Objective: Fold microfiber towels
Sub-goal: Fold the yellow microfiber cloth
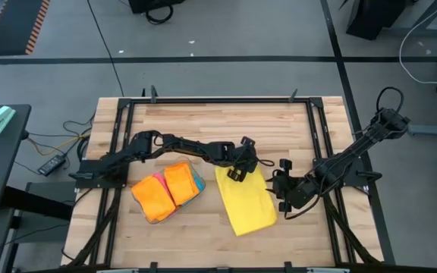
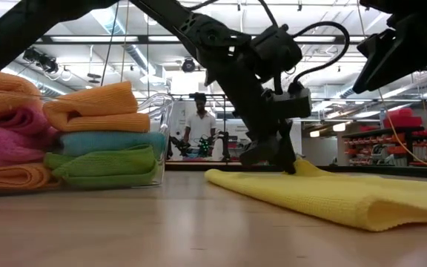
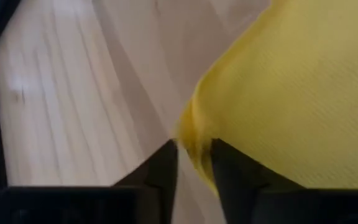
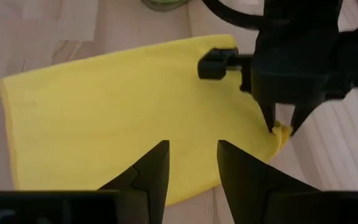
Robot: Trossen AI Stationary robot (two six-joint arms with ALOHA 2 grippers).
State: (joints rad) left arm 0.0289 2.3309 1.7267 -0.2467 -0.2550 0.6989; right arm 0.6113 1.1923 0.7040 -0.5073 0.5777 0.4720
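Your left gripper [image 1: 237, 174] sits at the far corner of the yellow microfiber towel [image 1: 246, 200], which lies folded into a long strip on the wooden table [image 1: 203, 121], between both arms. In the left wrist view its two fingers [image 3: 166, 163] stand a little apart with the towel's puckered corner between them, pinching that corner only loosely. Your right gripper [image 4: 191, 163] hovers just beside the towel's right edge (fingers parted, holding nothing). To the left, a clear plastic tray [image 2: 154, 104] holds a stack of folded towels [image 1: 169, 189] in orange, pink, blue and green.
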